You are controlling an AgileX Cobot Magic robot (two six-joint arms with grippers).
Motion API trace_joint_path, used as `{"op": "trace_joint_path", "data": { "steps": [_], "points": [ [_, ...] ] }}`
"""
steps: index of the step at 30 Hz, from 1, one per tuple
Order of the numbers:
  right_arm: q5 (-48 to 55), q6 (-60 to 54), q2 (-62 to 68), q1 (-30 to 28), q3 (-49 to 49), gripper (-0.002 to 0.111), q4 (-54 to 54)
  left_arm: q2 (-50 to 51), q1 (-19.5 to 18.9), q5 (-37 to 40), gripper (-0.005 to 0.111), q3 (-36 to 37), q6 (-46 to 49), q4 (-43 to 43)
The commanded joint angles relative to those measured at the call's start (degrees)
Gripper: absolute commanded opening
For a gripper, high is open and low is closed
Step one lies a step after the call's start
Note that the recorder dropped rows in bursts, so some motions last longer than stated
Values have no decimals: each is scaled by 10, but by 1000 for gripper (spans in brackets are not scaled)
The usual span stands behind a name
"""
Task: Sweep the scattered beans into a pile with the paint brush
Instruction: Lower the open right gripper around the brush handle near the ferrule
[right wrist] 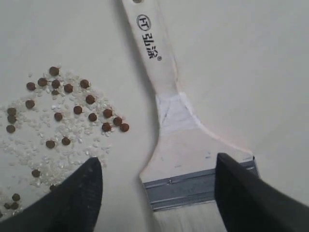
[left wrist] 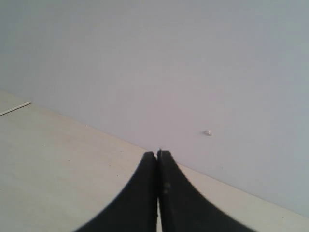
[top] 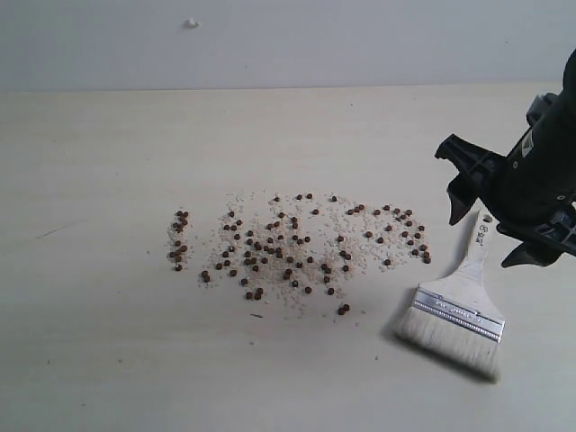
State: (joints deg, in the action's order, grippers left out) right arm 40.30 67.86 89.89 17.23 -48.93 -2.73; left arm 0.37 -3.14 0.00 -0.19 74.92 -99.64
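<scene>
The beans [top: 297, 247] lie scattered in a wide band across the middle of the table, mixed with whitish grains; a small separate cluster [top: 179, 241] sits at their left end. No single pile shows. The paint brush [top: 459, 301] lies flat to the right of the beans, bristles toward the front and handle toward the back. My right gripper [top: 486, 236] hovers open over the handle. In the right wrist view its fingertips straddle the brush [right wrist: 178, 140] near the metal band [right wrist: 188, 188], holding nothing, with beans [right wrist: 72, 106] beside it. My left gripper [left wrist: 158, 153] is shut and empty, and it is out of the exterior view.
The pale table [top: 108, 360] meets a plain wall [top: 270, 45] at the back, which carries a small white mark [top: 191, 23]. The same wall [left wrist: 193, 72] and a thin stick-like line [left wrist: 14, 109] on the table show in the left wrist view.
</scene>
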Motion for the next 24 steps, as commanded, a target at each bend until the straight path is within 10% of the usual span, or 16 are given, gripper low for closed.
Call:
{"op": "trace_joint_path", "data": {
  "steps": [1,24],
  "points": [
    [-1,8,1,1,0,62,3,-4,2,0,0,2,2,-3],
    [-20,8,1,1,0,62,2,-4,2,0,0,2,2,-3]
  ]
}}
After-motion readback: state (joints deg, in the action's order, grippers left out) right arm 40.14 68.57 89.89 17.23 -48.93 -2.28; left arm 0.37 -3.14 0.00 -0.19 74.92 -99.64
